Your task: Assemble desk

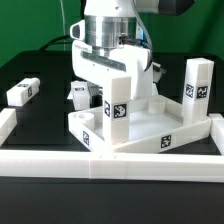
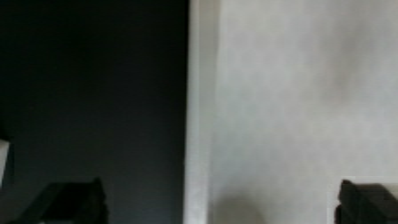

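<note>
The white desk tabletop (image 1: 160, 128) lies rim-up in the middle of the black table. One white leg (image 1: 116, 98) stands upright in its corner at the exterior view's middle, tag facing front. My gripper (image 1: 103, 78) hangs right behind that leg. In the wrist view my gripper (image 2: 217, 205) is open, with both dark fingertips (image 2: 71, 200) far apart. A broad white surface (image 2: 294, 100) fills the right part of the space between them up close. A second leg (image 1: 197, 84) stands upright at the exterior view's right. A third leg (image 1: 22, 92) lies at the left, and a fourth leg (image 1: 80, 97) sits just left of my gripper.
The long white border rail (image 1: 110, 166) runs along the front and turns up both sides, fencing the work area. The tabletop rests close against it at the front right.
</note>
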### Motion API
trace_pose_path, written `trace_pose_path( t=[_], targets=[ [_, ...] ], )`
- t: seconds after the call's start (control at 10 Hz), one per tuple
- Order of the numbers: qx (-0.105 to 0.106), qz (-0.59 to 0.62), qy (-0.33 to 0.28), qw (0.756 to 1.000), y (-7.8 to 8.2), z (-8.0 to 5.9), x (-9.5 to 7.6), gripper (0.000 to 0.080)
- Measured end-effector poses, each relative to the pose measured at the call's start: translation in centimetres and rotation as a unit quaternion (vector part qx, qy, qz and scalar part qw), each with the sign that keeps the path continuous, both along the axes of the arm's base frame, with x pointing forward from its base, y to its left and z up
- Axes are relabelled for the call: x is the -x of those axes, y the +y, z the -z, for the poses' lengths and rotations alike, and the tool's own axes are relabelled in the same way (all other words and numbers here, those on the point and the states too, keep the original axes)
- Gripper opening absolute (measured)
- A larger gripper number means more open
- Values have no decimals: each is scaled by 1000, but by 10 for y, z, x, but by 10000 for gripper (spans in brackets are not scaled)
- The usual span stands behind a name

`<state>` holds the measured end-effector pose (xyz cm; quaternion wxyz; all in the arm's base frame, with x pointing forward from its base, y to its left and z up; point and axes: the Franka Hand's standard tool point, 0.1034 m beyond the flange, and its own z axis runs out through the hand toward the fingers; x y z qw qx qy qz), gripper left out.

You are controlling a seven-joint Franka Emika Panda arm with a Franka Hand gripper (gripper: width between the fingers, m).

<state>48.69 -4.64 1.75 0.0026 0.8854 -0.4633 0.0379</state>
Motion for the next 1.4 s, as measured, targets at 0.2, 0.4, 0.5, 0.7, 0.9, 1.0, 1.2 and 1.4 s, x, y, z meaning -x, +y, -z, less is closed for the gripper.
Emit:
trace_pose_path(
  t=[0.2,0.4,0.5,0.7,0.9,1.0,1.2,1.4],
  targets=[
    [1,0,3,1000,0,3,2,622],
    [1,-1,6,1000,0,6,3,444],
    [1,-4,6,1000,3,6,3,262],
    [1,-7,7,1000,6,7,3,130],
    [3,-4,4,1000,3,6,2,61],
    [3,-4,4,1000,3,6,2,61],
    [3,-5,3,1000,3,6,1,61],
    [3,-6,3,1000,3,5,0,61]
  ],
)
